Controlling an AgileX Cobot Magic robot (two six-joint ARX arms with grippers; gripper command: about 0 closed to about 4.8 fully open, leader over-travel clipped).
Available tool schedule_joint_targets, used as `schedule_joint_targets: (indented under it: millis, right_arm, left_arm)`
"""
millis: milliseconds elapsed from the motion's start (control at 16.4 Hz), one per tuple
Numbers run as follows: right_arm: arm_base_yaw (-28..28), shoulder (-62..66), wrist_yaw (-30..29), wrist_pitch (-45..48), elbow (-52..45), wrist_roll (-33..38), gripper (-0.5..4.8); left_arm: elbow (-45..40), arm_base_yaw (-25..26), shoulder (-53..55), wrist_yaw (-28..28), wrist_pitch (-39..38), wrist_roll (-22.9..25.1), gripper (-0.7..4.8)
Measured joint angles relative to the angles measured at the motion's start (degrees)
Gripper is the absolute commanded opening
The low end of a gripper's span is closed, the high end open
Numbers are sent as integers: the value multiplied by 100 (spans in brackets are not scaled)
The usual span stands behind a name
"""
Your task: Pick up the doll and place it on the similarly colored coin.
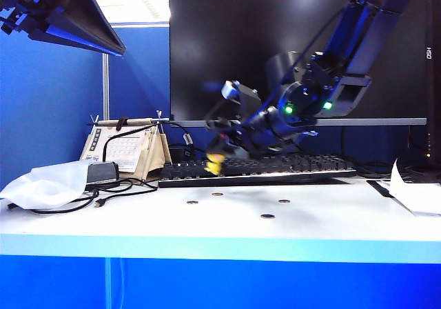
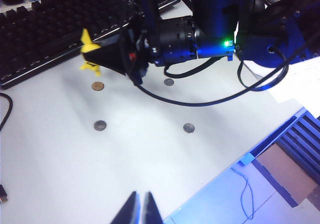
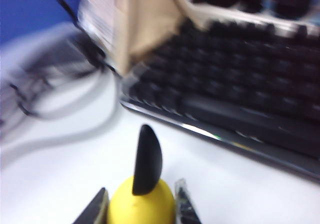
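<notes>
From the exterior view, the right gripper [image 1: 218, 158] is holding the doll [image 1: 216, 163] above the white table [image 1: 331, 219], before the keyboard [image 1: 275, 167]. The left wrist view is showing the brassy similarly colored coin [image 2: 97, 86] below the doll [image 2: 90, 54], and the left gripper [image 2: 139, 208] pinched shut, empty. The right wrist view is showing fingers [image 3: 186, 204] clamping smooth rounded yellow plastic.

A: Doll [image 2: 89, 55]?
B: Small, bright yellow, pointed tip upward, one black ear-like part; clamped between the right gripper's [image 3: 141, 208] fingers; clear of the table, in front of the keyboard.
A: Similarly colored coin [image 2: 97, 86]?
B: Brassy brown, round, flat on the white tabletop; just below the doll; apart from it.
</notes>
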Motion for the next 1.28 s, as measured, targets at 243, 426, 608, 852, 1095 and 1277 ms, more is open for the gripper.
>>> schedule_joint_targets:
  millis: [243,426,608,852,1095,1277]
  right_arm:
    - [55,24,28,-258,0,-374,95]
    - [42,52,221,-260,22,-409,95]
    - [31,216,262,-319,63,-411,95]
    - [39,275,256,-319,76,-411,95]
    - [39,293,323,-297,83,-411,206]
    - [37,332,352,-426,81,-411,211]
  left_arm:
    - [0,0,0,0,-2,0,26]
    - [0,0,0,0,-4,0,26]
    - [0,0,0,0,-50,0,26]
    - [0,0,2,2,-85,0,26]
    - [0,0,0,2,-92,0,26]
    - [-2,0,2,2,-129,0,26]
